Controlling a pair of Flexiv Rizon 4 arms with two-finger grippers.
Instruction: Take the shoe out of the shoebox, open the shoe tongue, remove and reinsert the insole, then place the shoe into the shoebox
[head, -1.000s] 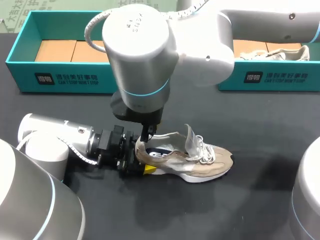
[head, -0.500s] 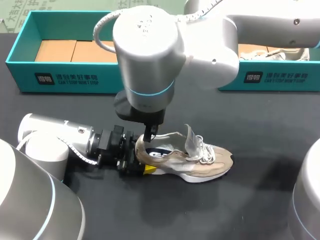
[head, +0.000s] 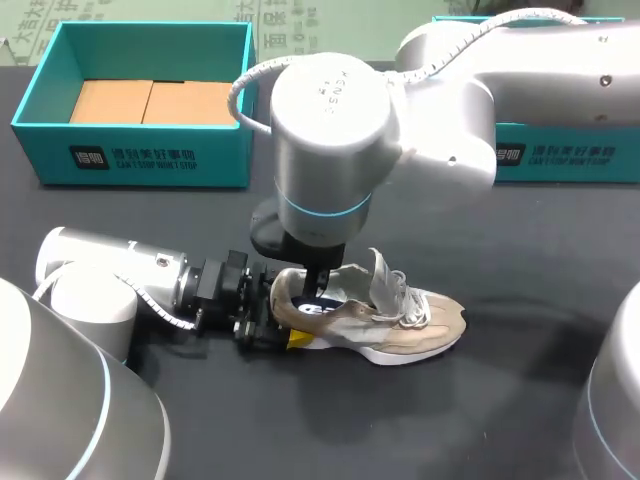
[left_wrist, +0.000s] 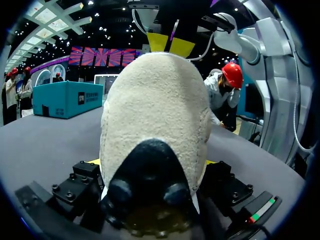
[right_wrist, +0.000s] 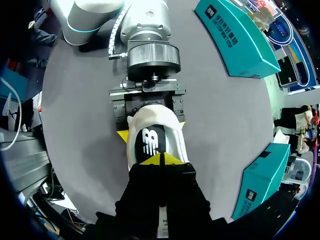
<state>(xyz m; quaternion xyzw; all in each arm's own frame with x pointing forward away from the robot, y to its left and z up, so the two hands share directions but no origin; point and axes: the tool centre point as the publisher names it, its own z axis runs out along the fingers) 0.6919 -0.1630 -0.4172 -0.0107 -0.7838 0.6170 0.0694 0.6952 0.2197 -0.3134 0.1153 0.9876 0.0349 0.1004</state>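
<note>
A black, matte table (head: 520, 400) fills the head view. A teal shoebox (head: 130, 155) with a bare cardboard floor stands at the upper left of the frame. A second teal box (head: 560, 155) stands at the upper right, partly hidden behind the right arm (head: 340, 140).

The beige sneaker (head: 400, 325) lies out of the box on the cloth, just below the centre of the frame. It rests on its sole with the heel to the left and the toe to the right. Its tongue (head: 380, 280) stands pulled up and its white laces (head: 410, 300) are loose.

The left arm (head: 110, 275) lies low across the table from the left edge. The left gripper (head: 278, 324) is clamped on the heel, one finger against each side. In the left wrist view the heel bulges between those fingers.

The right arm reaches in from the upper right, with its wrist directly over the shoe. The right gripper (right_wrist: 161, 159) points down into the shoe's opening, its yellow tips pressed together with no gap, right over the dark heel patch of the insole (right_wrist: 150, 142). I cannot tell whether they pinch the insole.
</note>
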